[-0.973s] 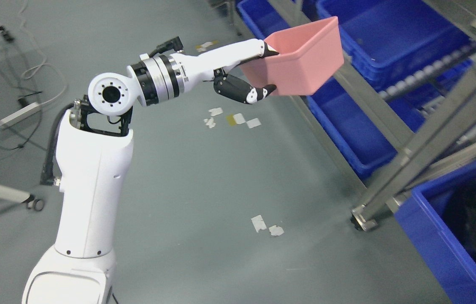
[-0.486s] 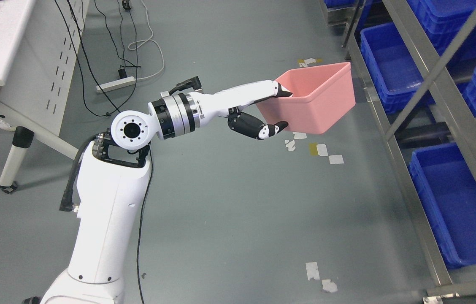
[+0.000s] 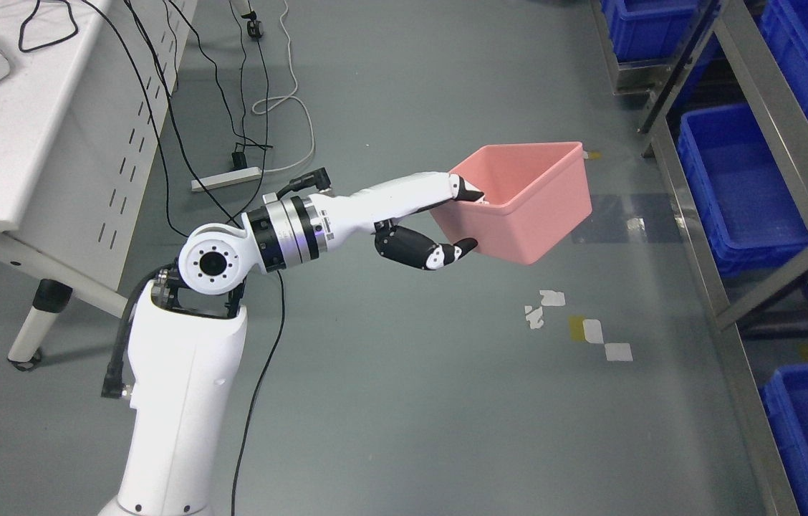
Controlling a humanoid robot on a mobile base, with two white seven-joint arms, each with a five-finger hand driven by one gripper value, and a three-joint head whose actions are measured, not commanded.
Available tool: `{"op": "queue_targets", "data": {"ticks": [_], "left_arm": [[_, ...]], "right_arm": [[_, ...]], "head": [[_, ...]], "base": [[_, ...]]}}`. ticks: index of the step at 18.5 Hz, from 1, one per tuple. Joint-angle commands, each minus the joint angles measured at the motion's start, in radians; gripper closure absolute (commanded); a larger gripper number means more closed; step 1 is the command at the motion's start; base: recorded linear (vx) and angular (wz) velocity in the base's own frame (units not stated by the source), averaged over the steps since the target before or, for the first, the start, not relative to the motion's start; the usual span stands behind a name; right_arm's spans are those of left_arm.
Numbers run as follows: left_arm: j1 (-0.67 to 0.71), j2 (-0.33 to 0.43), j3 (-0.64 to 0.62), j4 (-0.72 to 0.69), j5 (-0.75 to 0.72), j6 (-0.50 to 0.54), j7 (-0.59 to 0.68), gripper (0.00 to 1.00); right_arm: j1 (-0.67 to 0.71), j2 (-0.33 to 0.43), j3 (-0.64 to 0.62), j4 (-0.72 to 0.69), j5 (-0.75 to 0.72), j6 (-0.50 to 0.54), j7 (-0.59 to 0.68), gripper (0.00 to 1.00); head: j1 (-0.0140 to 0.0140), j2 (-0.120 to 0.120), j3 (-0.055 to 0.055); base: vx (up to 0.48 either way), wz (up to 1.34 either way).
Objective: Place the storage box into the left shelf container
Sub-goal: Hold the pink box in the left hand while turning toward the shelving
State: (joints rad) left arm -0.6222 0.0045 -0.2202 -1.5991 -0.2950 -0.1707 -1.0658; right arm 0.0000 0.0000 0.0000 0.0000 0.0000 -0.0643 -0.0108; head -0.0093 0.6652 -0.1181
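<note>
The grey floor (image 3: pixel 390 401) fills most of the head view, and nothing that belongs to the task rests on it. Along the right edge stands the metal shelf (image 3: pixel 769 100), with blue shelf containers (image 3: pixel 741 179) on its levels; they are open at the top, so a box can be lowered into one from above. Which of them is the left container cannot be decided from this view alone. At the upper left corner is a white worktop (image 3: pixel 24 143), and black cables hang over its edge down to a power strip (image 3: pixel 226 178) on the floor.

The left arm (image 3: pixel 182 380) of the robot rises from the bottom edge and bends at the elbow toward the shelf. Its left hand (image 3: pixel 440 222) is closed on the pink storage box (image 3: pixel 522 201): the fingers hook over the near rim and go inside, while the thumb presses on the outer wall from below. This pinch on one wall probably lets the box stay upright and open side up, so that it can go down into a container without turning. The box is in the air above the floor, well apart from the shelf, and it appears to be empty. The right arm is not seen.

Some small pieces of tape (image 3: pixel 590 330) lie on the floor below the box. The task seems to be in the carrying stage.
</note>
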Motion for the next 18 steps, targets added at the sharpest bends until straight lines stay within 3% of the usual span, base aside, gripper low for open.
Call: {"op": "queue_targets", "data": {"ticks": [1, 18], "left_arm": [[0.072, 0.013, 0.053, -0.021, 0.0, -0.032, 0.001, 0.98], [0.105, 0.013, 0.048, -0.021, 0.0, -0.039, 0.003, 0.98]], "right_arm": [[-0.006, -0.018, -0.003, -0.017, -0.002, 0.0, -0.003, 0.0], [-0.006, -0.018, -0.003, -0.017, -0.002, 0.0, -0.001, 0.0]], "head": [[0.0, 0.0, 0.0], [0.0, 0.0, 0.0]], "base": [[0.392, 0.15], [0.425, 0.06]]}}
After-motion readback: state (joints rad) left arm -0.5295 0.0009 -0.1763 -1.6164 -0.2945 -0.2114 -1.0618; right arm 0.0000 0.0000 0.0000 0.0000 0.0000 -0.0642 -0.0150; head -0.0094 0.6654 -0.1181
